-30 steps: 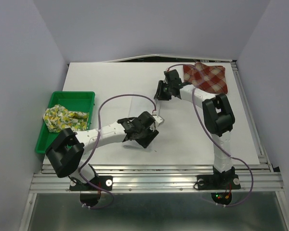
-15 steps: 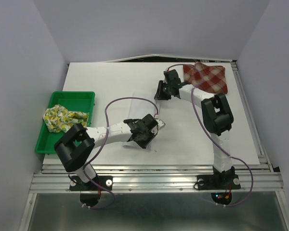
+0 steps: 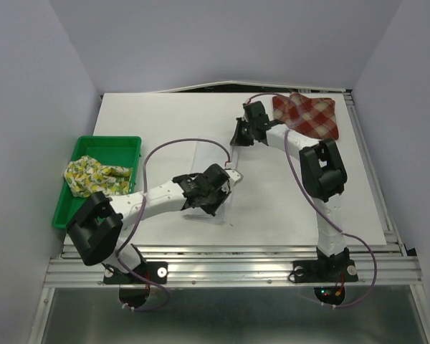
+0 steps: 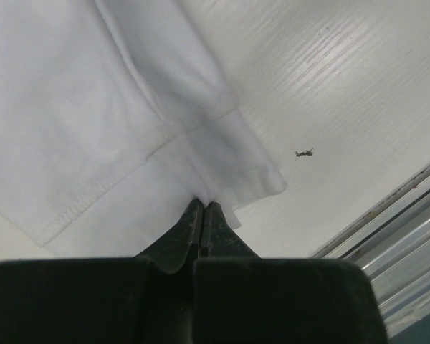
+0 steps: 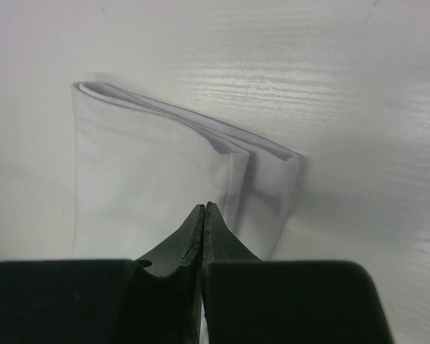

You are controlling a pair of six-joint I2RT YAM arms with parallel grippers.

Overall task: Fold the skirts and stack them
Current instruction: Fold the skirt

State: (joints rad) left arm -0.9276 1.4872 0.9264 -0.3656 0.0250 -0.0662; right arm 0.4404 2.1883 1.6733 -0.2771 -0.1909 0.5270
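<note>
The plain white skirt (image 3: 209, 154) lies folded on the white table, hard to tell apart from it. My left gripper (image 3: 228, 179) is shut on a near corner of it; in the left wrist view the cloth (image 4: 93, 107) bunches at the closed tips (image 4: 203, 204). My right gripper (image 3: 236, 141) is shut at the skirt's far edge; its tips (image 5: 204, 206) sit on the layered white cloth (image 5: 150, 172). The red-and-cream plaid skirt (image 3: 307, 115) lies at the back right. The fruit-print skirt (image 3: 93, 177) sits crumpled in the tray.
A green plastic tray (image 3: 107, 140) stands at the table's left edge. A metal rail (image 4: 401, 215) runs along the near table edge, close to my left gripper. Grey walls close in the left, right and back.
Both grippers have closed from partly open to shut on the white skirt. The left arm's elbow swung right and then back left; the right arm has hardly moved.
</note>
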